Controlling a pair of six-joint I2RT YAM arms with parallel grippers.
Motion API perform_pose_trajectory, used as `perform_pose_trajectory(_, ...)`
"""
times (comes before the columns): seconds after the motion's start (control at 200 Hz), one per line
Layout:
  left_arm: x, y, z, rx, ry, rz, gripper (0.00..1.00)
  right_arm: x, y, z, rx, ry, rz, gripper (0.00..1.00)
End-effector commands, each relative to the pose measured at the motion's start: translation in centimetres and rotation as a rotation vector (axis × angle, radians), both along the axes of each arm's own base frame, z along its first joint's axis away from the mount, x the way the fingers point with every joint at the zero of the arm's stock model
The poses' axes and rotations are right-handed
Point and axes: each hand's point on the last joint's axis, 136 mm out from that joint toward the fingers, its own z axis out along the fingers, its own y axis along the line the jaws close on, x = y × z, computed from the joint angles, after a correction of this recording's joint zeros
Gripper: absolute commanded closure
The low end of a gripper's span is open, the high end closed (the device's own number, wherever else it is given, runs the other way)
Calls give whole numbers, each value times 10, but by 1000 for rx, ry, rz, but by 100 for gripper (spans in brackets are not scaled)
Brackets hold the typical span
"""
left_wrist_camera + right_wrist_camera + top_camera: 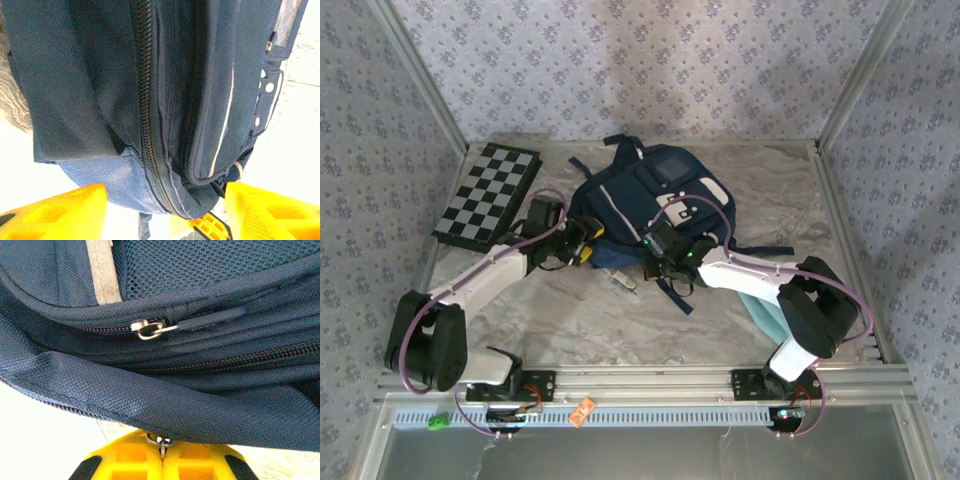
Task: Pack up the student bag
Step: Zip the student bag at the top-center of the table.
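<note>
Right tool (161,455) first: its yellow fingers are pressed tight together. Nipped at their tips is a small metal piece, a zipper pull (160,441) I'd say, though a fold of cloth hides where it joins. Just past the tips, the student bag (150,405) rolls over as a thick lip of coarse navy weave. Beyond that lip run two lines of dark zipper teeth, and a second slider (150,330) with a wire ring and a flat rubbery tab. Farthest out are open mesh (215,265) and a pale stripe (102,270).

Now the left tool (165,195): its fingers are spread wide and hold nothing. The bag's lower corner sits just ahead of the gap, apart from both. A long black zipper (147,100) runs straight away from this tool along a padded, piped seam.

From above, the bag lies slumped on the marbled bench (570,310), just beyond both tools. A stiff checkered chessboard (488,195) rests well off to the left tool's outer side.

For handling, the bag reads soft and frameless, slack rather than stuffed, so it should crease and drag toward any pull. The rough cloth should grip well; the little metal pull is slick and could slip free. The best holds look like the pull for working the zipper and a pinch of the seam fold beside it as an anchor.
</note>
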Motion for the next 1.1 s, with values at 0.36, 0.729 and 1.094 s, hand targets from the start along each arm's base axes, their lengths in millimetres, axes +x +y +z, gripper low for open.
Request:
perform_pose_trajectory(0.36, 27, -17, -9, 72, 4, 47, 84, 4, -12, 1, -66, 12, -49, 100)
perform_pose_trajectory(0.729, 43, 38, -4, 110, -13, 50, 100, 4, -102, -29, -124, 111, -226, 100)
perform_pose_trajectory(1.094, 33, 27, 11, 138, -62, -53, 78, -7, -60, 28, 23, 58, -75, 61)
